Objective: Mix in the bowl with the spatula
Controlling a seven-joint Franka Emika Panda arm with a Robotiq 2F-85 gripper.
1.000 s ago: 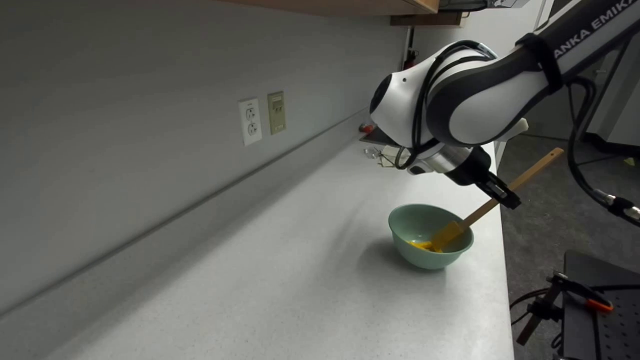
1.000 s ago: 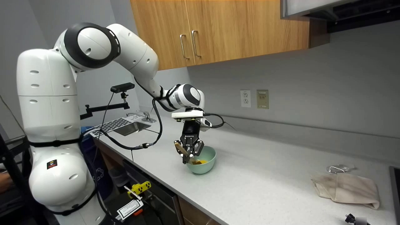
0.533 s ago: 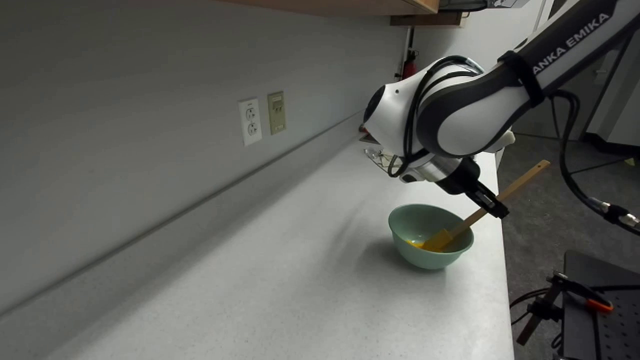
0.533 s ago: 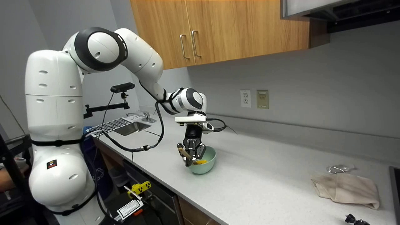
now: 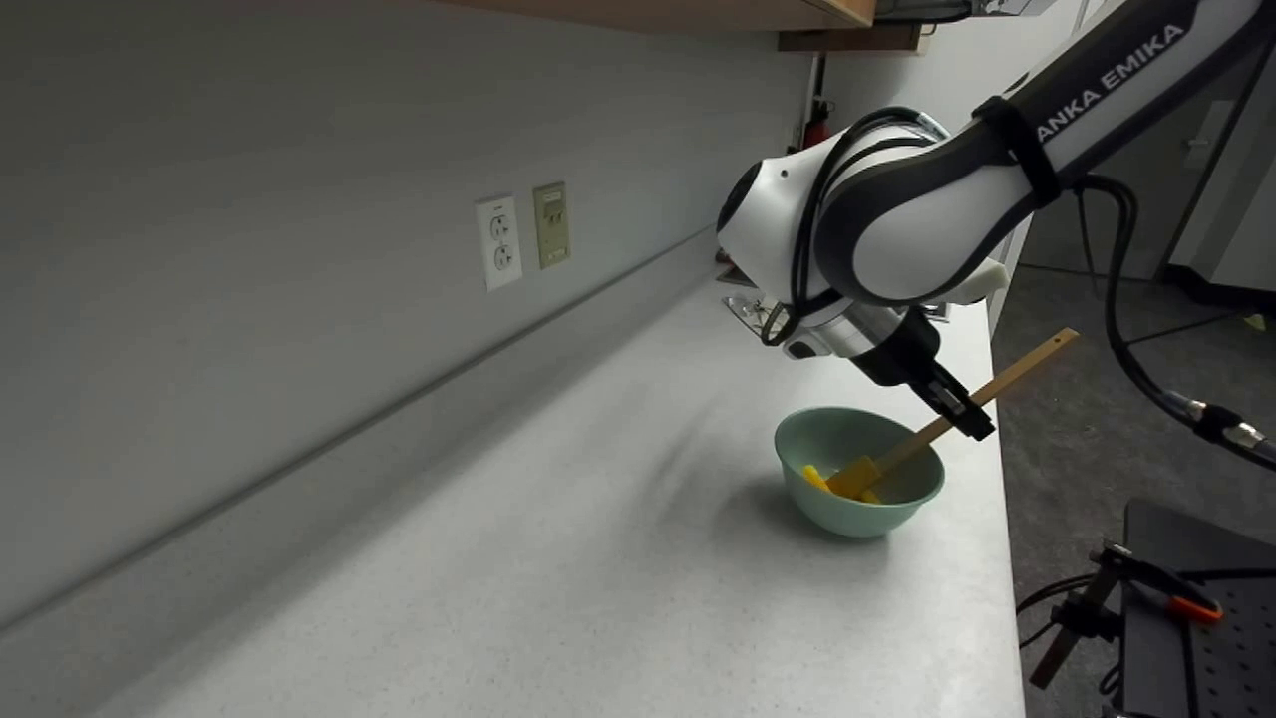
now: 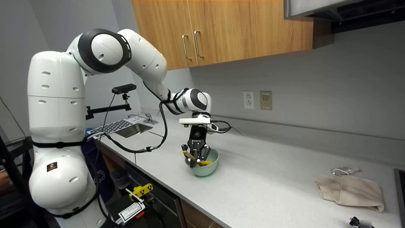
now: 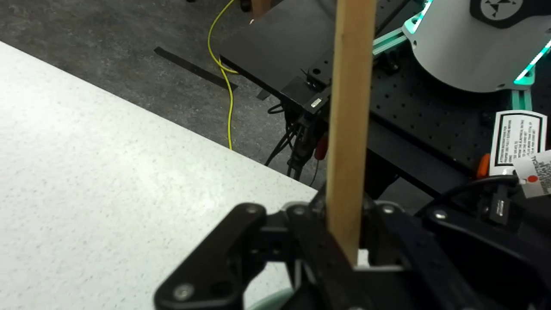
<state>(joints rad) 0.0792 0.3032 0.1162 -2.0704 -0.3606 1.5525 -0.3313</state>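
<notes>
The pale green bowl (image 5: 847,517) stands upright on the white counter near its edge; it also shows in an exterior view (image 6: 207,172), and a sliver of rim shows in the wrist view (image 7: 275,299). The spatula has a wooden handle (image 5: 1032,361) and a yellow head (image 5: 854,479). The head is down inside the bowl among loose yellow pieces (image 5: 814,477), and the handle slants up over the rim. My gripper (image 5: 975,421) is shut around the handle's middle, above the bowl's counter-edge side. In the wrist view the handle (image 7: 351,107) rises between the fingers. The fingertips are hidden behind it.
The counter (image 5: 558,558) drops off to the floor close beside the bowl. A wall with outlets (image 6: 248,100) runs behind, under a wooden cabinet (image 6: 234,31). A folded cloth (image 6: 349,191) and a sink (image 6: 134,129) are farther along the counter.
My gripper has moved lower and farther over the bowl with the spatula. The spatula head has slid across the bowl's bottom, and the yellow pieces have shifted. The bowl has stayed in place.
</notes>
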